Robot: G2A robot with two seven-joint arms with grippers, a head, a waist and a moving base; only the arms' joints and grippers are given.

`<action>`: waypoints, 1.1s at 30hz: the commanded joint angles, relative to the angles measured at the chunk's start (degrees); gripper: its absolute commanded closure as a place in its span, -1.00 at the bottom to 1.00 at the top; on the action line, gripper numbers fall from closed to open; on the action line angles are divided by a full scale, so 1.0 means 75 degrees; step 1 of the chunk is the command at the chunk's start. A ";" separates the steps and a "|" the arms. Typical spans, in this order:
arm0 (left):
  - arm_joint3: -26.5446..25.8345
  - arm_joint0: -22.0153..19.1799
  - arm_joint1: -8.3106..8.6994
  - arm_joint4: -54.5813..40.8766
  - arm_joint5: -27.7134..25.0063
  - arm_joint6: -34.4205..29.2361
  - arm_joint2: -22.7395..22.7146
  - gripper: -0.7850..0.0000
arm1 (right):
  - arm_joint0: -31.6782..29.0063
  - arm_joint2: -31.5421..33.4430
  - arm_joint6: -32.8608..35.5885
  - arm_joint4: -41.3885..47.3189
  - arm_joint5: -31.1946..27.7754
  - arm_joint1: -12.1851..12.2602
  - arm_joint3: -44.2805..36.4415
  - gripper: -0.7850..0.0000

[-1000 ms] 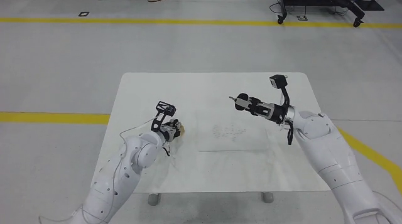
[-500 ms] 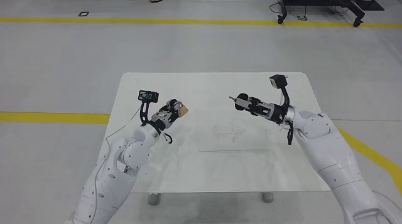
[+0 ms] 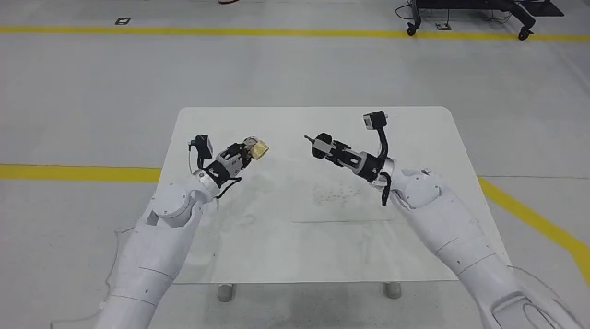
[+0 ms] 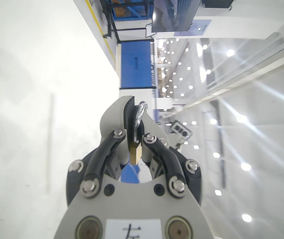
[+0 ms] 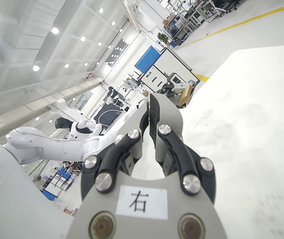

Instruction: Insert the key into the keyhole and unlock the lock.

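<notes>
My left gripper (image 3: pixel 241 155) is shut on a brass padlock (image 3: pixel 257 149) and holds it above the left part of the white table (image 3: pixel 313 237). In the left wrist view the silver shackle (image 4: pixel 142 109) sticks out past the fingertips, and the brass body (image 4: pixel 135 153) sits between the fingers. My right gripper (image 3: pixel 320 145) hovers over the middle of the table, shut on a small key (image 3: pixel 309 138) whose tip points toward the padlock. A short gap separates the two. In the right wrist view the padlock (image 5: pixel 186 95) hangs just beyond my shut right gripper (image 5: pixel 149 100).
Faint smudges (image 3: pixel 334 193) mark the tabletop's centre. The table's far edge (image 3: pixel 313 108) and near edge (image 3: pixel 313 282) border open grey floor with yellow lines (image 3: pixel 74 172).
The left arm lifted the padlock off the table and swung it away from the robot and up. The right gripper carried the key leftward, closing the gap to the padlock.
</notes>
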 commanded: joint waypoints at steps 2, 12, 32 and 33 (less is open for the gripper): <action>0.0664 -0.0547 -0.0118 -0.0898 0.0390 -0.0573 0.0258 1.00 | 0.0269 -0.0263 -0.0219 -0.0014 0.0228 -0.0149 0.0215 1.00; 0.0931 -0.0733 -0.0183 -0.1255 0.0584 -0.0696 0.0365 1.00 | 0.0475 -0.0382 -0.0217 0.0253 0.0503 -0.0259 0.0337 1.00; 0.0285 -0.0490 -0.0279 -0.0627 0.0390 0.0683 0.0600 1.00 | -0.0708 -0.0254 -0.1165 -0.1388 0.5501 -0.0129 -0.2454 1.00; 0.0291 -0.0487 -0.0279 -0.0615 0.0379 0.0692 0.0589 1.00 | -0.0723 -0.0238 -0.1236 -0.1400 0.5573 -0.0136 -0.2454 1.00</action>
